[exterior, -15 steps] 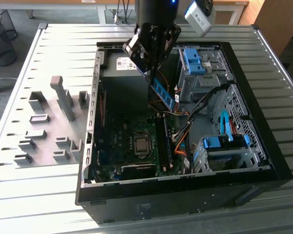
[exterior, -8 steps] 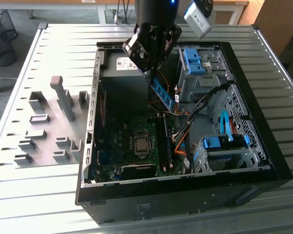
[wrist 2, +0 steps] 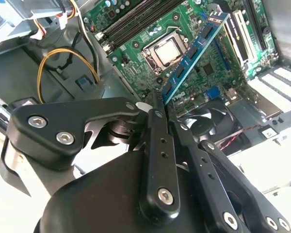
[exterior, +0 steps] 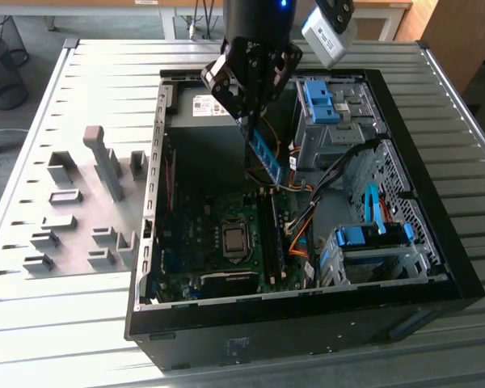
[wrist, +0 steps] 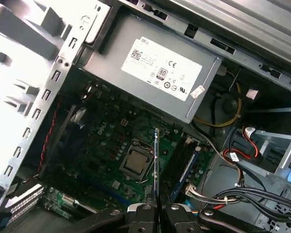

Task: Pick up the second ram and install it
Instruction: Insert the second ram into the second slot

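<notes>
The second ram (exterior: 267,153) is a blue-green circuit-board strip with dark chips, hanging tilted inside the open computer case (exterior: 436,242). My gripper (exterior: 249,121) is shut on its upper end, above the motherboard (exterior: 198,234). In the second wrist view the second ram (wrist 2: 194,48) reaches from my gripper (wrist 2: 155,99) past the processor socket (wrist 2: 167,51). In the first wrist view the second ram (wrist: 156,165) shows edge-on, rising from my gripper (wrist: 155,209). The long dark memory slots (exterior: 271,238) (wrist 2: 136,19) (wrist: 182,158) lie beside the socket, below the strip and apart from it.
The power supply (wrist: 165,73) sits at the case's far end. Drive cages with blue clips (exterior: 331,105) (exterior: 372,238) and orange and black cables (exterior: 303,234) crowd the exterior view's right. A fan (wrist 2: 208,126) sits beside the board. Grey fixture blocks (exterior: 81,210) stand outside the case.
</notes>
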You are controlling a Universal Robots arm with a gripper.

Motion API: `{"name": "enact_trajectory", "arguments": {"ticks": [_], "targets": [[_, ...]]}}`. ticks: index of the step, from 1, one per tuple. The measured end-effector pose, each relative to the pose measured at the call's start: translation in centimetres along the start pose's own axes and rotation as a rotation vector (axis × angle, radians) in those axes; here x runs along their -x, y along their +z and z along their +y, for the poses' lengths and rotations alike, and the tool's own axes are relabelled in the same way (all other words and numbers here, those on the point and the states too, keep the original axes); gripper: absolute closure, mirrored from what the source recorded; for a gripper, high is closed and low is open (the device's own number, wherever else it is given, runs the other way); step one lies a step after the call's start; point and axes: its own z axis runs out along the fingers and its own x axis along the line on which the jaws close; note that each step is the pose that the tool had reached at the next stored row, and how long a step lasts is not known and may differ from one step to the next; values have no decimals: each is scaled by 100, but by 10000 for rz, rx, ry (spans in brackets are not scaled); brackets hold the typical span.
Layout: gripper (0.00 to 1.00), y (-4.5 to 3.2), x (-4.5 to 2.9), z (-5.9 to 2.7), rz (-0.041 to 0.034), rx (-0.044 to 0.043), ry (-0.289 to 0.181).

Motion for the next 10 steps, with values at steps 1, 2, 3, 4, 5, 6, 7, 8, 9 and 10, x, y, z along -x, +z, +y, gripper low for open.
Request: {"name": "enact_trajectory", "arguments": {"ticks": [1,2,3,4,5,6,7,8,9,10], "targets": [[86,0,0,0,0,1,97],[86,1,0,0,0,3,192],[86,1,0,0,1,4,287],[86,2,0,0,0,6,382],[86,2,0,0,0,8,479],[86,3,0,0,1,9,576],[86,3,0,0,1,11,670],[86,4,0,0,1,12,763],[86,4,0,0,1,14,855],[86,5,0,0,1,15,945]]}}
